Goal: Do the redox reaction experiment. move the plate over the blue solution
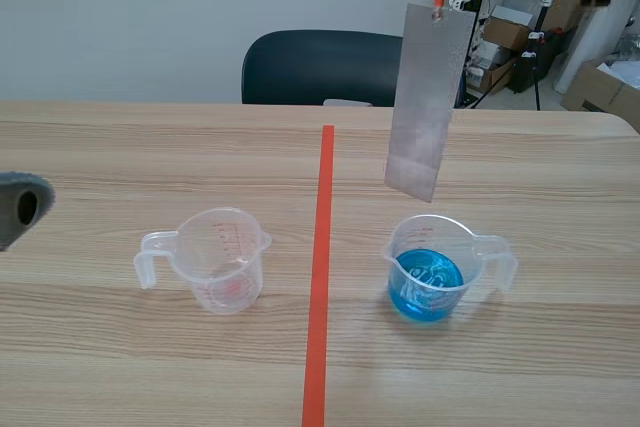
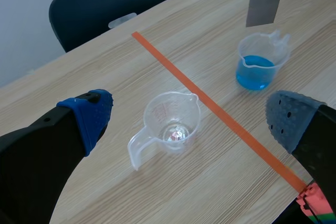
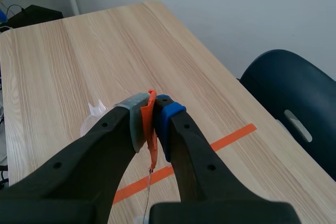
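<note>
Grey metal, one plate (image 1: 428, 107): you have it hanging upright in the air right of the tape line, from one orange tab (image 3: 151, 124) fixed at its top edge. Your right gripper (image 3: 152, 111) is clenched on that tab, the strip pinched flat between the two pads, and the arm comes in high across the scene's top right. The plate's lower edge sits above the blue cup (image 1: 430, 272) and slightly to its far left, apart from the rim and not in the liquid.

You have two clear plastic cups with handles on the table. The blue cup stands right of the line, handle to the right, with blue solution (image 1: 427, 287) filling its bottom part. The other cup (image 1: 215, 262) stands left of the line, well apart from the first, handle to the left, red scale marks on its wall and no liquid that you can make out.

Your left gripper (image 2: 189, 114) is released, fingers spread wide with nothing between the pads, held above the table near the left cup.

One dark blue chair (image 1: 320, 67) stands at the far edge. Cardboard boxes (image 1: 600, 87) sit far right, off the table. Nothing stands between plate and blue cup.
</note>
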{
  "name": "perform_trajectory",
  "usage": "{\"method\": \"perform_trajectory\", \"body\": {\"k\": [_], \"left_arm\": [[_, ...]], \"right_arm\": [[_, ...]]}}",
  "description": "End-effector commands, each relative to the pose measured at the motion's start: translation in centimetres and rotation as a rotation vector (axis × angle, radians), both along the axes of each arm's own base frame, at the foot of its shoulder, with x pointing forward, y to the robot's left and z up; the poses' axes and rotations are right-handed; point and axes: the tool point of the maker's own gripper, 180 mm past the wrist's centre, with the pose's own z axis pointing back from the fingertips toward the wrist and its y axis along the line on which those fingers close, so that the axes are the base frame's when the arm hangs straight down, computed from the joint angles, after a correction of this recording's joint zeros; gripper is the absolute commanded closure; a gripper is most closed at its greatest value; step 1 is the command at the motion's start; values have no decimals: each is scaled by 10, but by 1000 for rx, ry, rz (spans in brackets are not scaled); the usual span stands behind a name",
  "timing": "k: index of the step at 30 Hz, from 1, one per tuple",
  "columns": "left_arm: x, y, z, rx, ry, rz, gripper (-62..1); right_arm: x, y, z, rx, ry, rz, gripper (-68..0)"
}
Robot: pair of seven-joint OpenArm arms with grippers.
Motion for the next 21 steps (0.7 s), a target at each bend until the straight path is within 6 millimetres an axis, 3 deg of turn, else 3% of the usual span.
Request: {"method": "perform_trajectory", "body": {"k": [1, 10, 12, 16, 21], "left_arm": [[-1, -12, 7, -35, -25, -26, -614], [10, -30, 0, -24, -44, -31, -487], [12, -35, 3, -41, -58, -42, -432], [15, -46, 7, -54, -91, -65, -263], [20, -57, 6, -51, -110, -73, -243]], "right_arm": [[2, -7, 13, 5, -31, -13, 0], [4, -34, 22, -68, -77, -61, 0], [4, -37, 23, -75, -79, -67, 0], [2, -41, 21, -66, -76, -70, 0], [0, -41, 16, -53, -67, -68, 0]]}}
